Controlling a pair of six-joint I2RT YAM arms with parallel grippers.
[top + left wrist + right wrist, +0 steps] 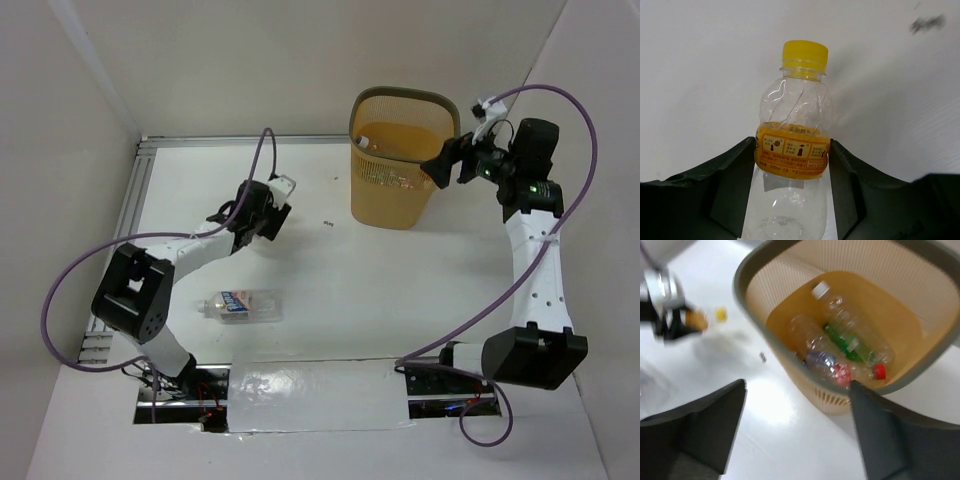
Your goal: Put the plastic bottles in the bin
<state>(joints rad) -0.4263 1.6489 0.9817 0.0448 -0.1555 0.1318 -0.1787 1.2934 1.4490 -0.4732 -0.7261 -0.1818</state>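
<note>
My left gripper is shut on a clear bottle with a yellow cap and orange label, fingers pressed on both sides of the label. It is off the table. Another clear bottle with a blue label lies on its side on the table near the left arm. The orange-yellow ribbed bin stands at the back right. It holds several bottles, one with a green label and some with red caps. My right gripper is open and empty at the bin's right rim.
A small dark speck lies on the table left of the bin. A metal rail runs along the table's left edge. White walls close in the back and sides. Purple cables loop over both arms.
</note>
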